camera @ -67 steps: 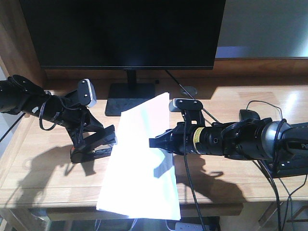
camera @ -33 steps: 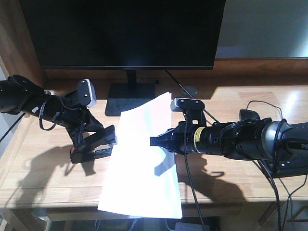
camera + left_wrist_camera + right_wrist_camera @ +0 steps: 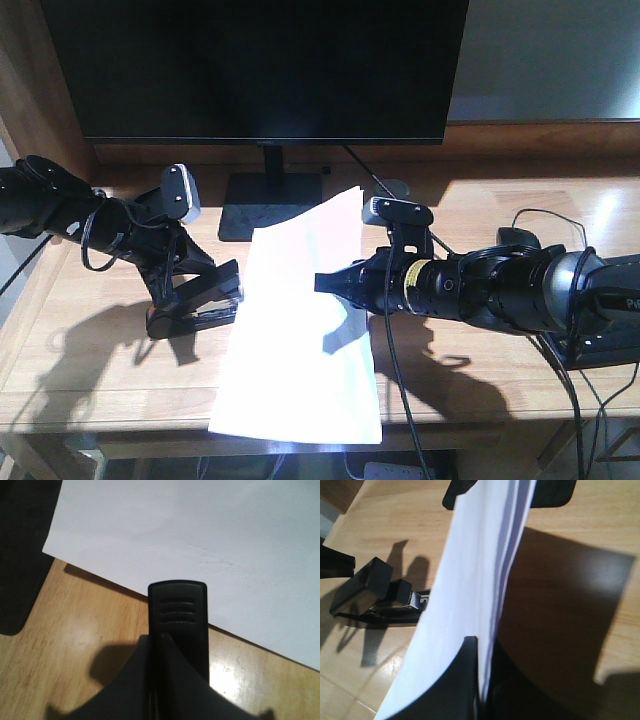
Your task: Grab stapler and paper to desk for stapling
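At centre frame the right gripper (image 3: 335, 284) pinches the right edge of the paper (image 3: 290, 340), lifting that side off the desk (image 3: 480, 370). This seems meant to present it to the stapler (image 3: 190, 315), clamped in the left gripper (image 3: 205, 292) just left.

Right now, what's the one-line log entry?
left gripper: holds stapler | right gripper: holds paper | stapler beside paper, on desk

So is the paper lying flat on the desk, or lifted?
Lifted and bowed: the right gripper pinches the paper by its edge, and its shadow falls on the desk beneath.
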Motion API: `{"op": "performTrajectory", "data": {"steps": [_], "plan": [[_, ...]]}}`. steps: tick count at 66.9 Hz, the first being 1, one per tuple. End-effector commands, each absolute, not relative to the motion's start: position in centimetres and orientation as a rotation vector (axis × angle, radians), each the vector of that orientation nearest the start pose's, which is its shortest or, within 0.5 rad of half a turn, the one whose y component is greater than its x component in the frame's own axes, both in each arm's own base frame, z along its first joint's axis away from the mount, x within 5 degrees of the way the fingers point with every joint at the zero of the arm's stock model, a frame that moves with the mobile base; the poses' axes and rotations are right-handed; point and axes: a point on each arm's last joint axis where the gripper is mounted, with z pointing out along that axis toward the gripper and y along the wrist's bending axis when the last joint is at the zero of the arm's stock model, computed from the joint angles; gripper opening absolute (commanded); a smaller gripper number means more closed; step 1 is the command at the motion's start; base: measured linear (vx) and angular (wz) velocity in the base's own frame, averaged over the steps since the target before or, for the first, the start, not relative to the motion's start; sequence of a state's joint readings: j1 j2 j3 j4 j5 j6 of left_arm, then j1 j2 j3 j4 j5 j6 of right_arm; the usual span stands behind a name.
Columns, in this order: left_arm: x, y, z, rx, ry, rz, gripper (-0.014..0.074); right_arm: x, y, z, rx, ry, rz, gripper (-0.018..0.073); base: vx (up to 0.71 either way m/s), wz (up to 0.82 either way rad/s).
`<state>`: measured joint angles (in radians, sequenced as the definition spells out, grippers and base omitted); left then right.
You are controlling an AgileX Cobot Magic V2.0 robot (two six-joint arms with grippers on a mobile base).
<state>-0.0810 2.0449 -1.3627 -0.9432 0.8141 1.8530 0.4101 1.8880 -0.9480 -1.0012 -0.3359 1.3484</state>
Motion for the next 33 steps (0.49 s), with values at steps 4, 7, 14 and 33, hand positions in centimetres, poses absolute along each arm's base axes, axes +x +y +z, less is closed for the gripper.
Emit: {"op": "performTrajectory", "data": {"steps": [4,7,14,33], "plan": [[40.86,-8.94,20.04,1.435,1.876,-0.427,-0.0007,33.82,17.69,17.80,-0.213,2.187,0.795,-0.0002,0.00,0.00],[40.86,-8.94,20.04,1.435,1.876,-0.427,-0.0007,33.84,17.68,17.82,-0.201,2.186,0.798,-0.0002,0.00,0.00],[40.86,-8.94,20.04,1.435,1.876,-0.427,-0.0007,33.84,17.74,17.89,-0.215,2.176,0.803,-0.0002,0.00,0.00],[40.86,-8.94,20.04,1.435,1.876,-0.427,-0.0007,33.64,18.38,18.45,-0.308,2.098,0.874,-0.0002,0.00,0.00]]}}
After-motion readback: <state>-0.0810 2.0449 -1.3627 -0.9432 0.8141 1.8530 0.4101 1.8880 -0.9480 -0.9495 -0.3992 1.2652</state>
